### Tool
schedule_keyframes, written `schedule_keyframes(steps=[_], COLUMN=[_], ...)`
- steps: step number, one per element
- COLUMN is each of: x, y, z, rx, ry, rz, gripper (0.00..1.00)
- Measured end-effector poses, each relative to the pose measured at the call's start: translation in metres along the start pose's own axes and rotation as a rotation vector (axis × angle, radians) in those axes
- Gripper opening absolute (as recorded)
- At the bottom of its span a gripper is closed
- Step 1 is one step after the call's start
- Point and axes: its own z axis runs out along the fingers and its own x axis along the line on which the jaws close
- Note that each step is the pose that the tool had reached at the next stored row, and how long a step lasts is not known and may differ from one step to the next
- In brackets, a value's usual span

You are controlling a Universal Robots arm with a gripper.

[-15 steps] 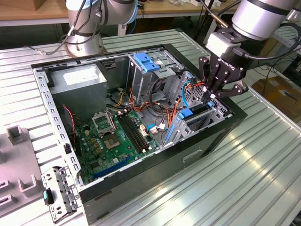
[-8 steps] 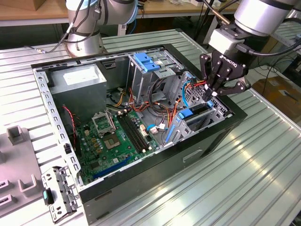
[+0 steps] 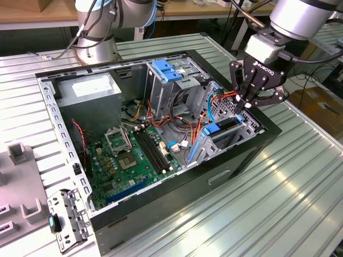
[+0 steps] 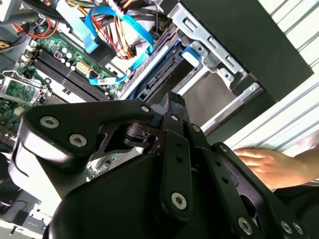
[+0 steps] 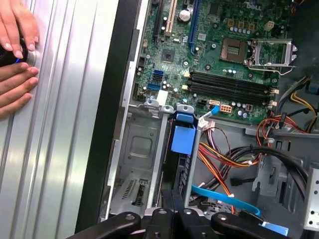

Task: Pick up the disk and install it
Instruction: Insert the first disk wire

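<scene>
The disk (image 3: pixel 221 128) stands edge-on in the drive bay at the corner of the open computer case (image 3: pixel 177 198), on the exterior view's right. Its blue carrier (image 5: pixel 183 138) and dark edge run along the slot. The second wrist view shows the disk (image 4: pixel 164 69) between the bay's metal walls. My gripper (image 3: pixel 239 108) hangs over the bay with its fingers shut together and pointing down at the disk's top edge. I cannot tell whether the tips touch it. In both wrist views the gripper (image 5: pixel 172 196) (image 4: pixel 172 102) sits right above the slot.
Inside the case lie a green motherboard (image 3: pixel 134 155), a grey power supply box (image 3: pixel 88 88), a metal cage with a blue latch (image 3: pixel 166 69) and loose coloured cables (image 3: pixel 187 126) close to the bay. A person's hands (image 5: pixel 15 59) rest on the ribbed table beside the case.
</scene>
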Motion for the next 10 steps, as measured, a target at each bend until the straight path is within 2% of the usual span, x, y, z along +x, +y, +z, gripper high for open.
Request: schedule_keyframes(steps=[6,10], x=[0.0004,0.0006], y=[-0.0166,-0.0177], z=[-0.0007,-0.003], rx=[-0.0054,-0.0054], ry=[-0.0006,0.0017], rz=[-0.008,-0.058], gripper=[0.11,0.11])
